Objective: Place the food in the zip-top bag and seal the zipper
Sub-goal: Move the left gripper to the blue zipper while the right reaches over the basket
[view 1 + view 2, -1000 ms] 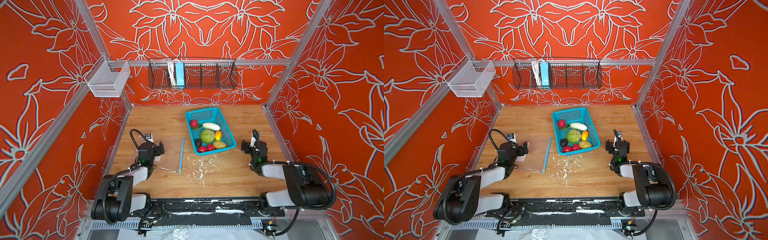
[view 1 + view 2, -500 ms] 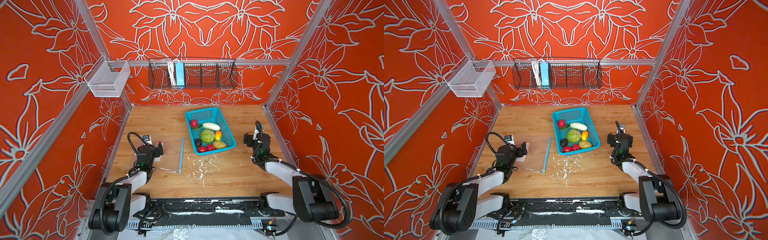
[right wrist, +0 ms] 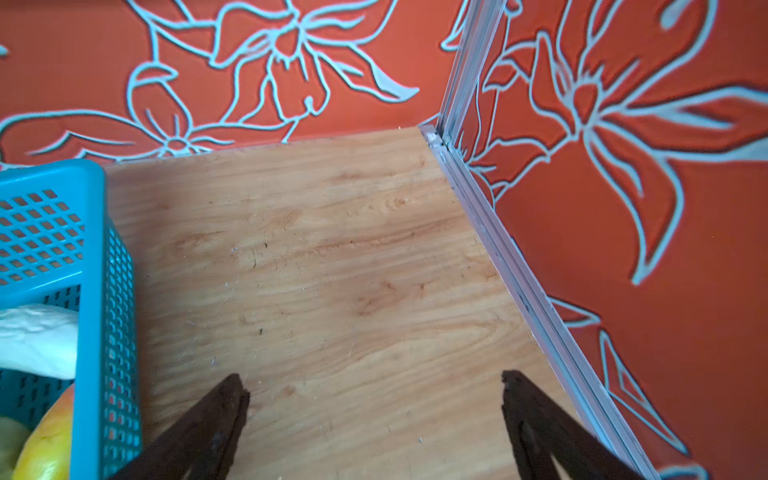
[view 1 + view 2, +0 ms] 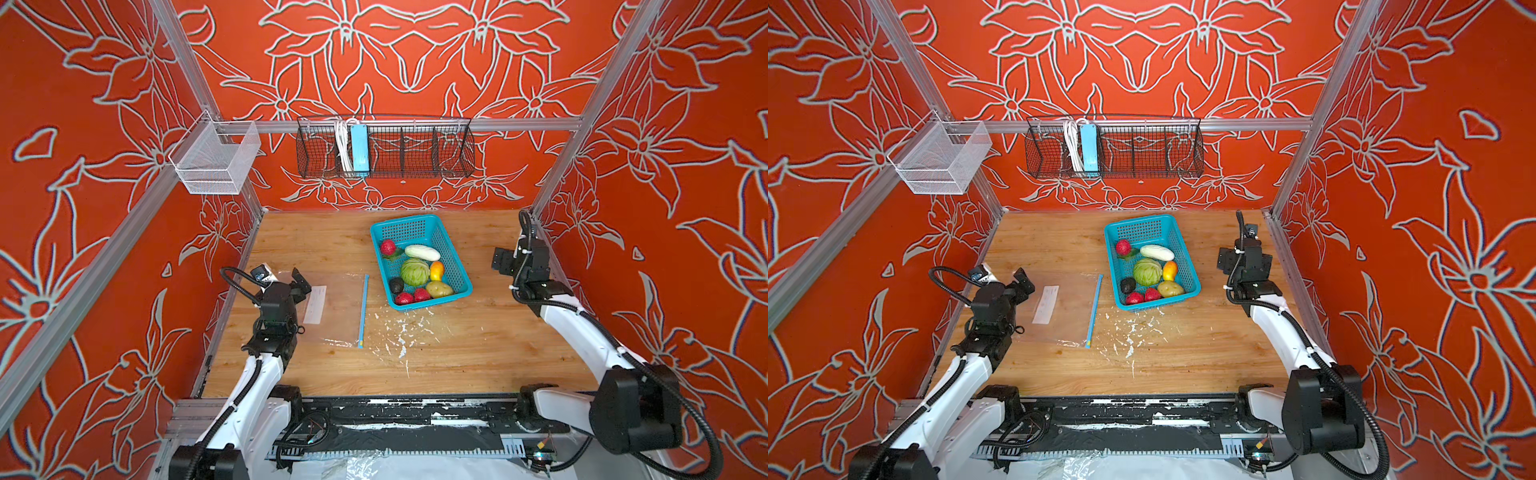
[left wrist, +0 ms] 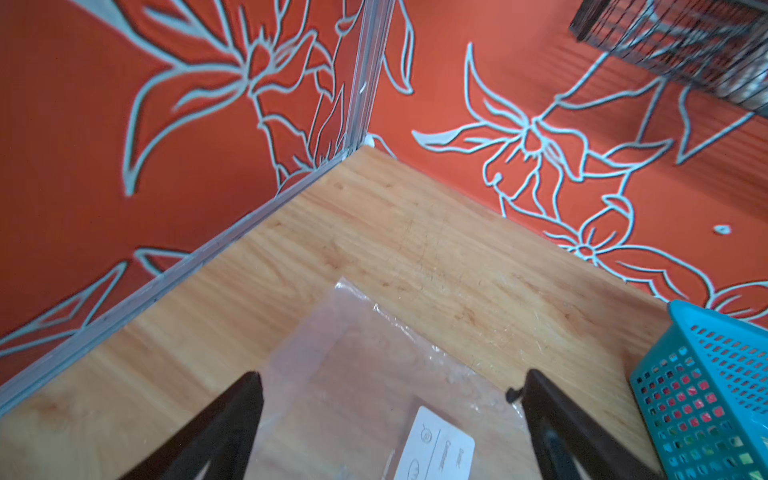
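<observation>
The left arm (image 4: 257, 386) and the right arm (image 4: 582, 328) are both wearing smooth white shells over their long links, with bulky black housings bulging at the joints and blocky black wrists. A black ribbed hose (image 4: 227, 270) is running off each wrist, and thin white ties (image 4: 525, 251) are cinching the wiring on the right one. The left pincer (image 5: 390, 378) and the right pincer (image 3: 372, 378) are showing flat, dark, wedge-shaped fingers (image 3: 220, 424) tapering to blunt tips.

One teal basket (image 4: 415, 226) held eight items: one cabbage (image 4: 414, 272), one cucumber (image 4: 422, 252), one mango (image 4: 436, 271), one potato (image 4: 439, 289), one avocado (image 4: 396, 285), one radish (image 4: 388, 247) and two strawberries (image 4: 404, 298). Beside the basket lay one zip-top bag (image 4: 336, 307) — with one blue zipper (image 4: 363, 309).
</observation>
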Controlling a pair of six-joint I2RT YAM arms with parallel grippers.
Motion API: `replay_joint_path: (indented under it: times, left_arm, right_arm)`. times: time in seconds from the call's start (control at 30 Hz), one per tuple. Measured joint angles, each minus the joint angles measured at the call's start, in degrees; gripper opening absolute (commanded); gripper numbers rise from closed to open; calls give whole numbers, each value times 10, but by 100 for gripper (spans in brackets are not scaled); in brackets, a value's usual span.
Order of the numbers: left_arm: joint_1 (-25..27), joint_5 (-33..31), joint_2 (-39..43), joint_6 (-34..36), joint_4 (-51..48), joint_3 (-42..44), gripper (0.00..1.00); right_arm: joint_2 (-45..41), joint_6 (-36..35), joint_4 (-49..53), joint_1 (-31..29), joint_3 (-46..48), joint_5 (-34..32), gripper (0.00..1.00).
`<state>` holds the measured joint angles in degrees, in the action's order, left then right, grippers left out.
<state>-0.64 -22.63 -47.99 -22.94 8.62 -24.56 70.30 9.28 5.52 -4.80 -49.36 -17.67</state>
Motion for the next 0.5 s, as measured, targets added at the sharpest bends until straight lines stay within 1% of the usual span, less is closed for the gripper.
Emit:
replay_joint_path:
  times: [0.13,0.23,0.37,0.5]
  left_arm:
    - [1,32,-30,-62,-96,-62,97]
    - [11,59,-57,-99,-172,-108,97]
    - [47,85,-86,-131,-270,-158,97]
    - [88,106,-117,-148,-342,-196,97]
  right_arm:
    - [24,25,94,-5,-58,4,98]
    - [45,45,159,-15,-100,12,98]
    - [63,63,224,-41,-136,31,98]
    - [89,67,278,-70,-171,58,98]
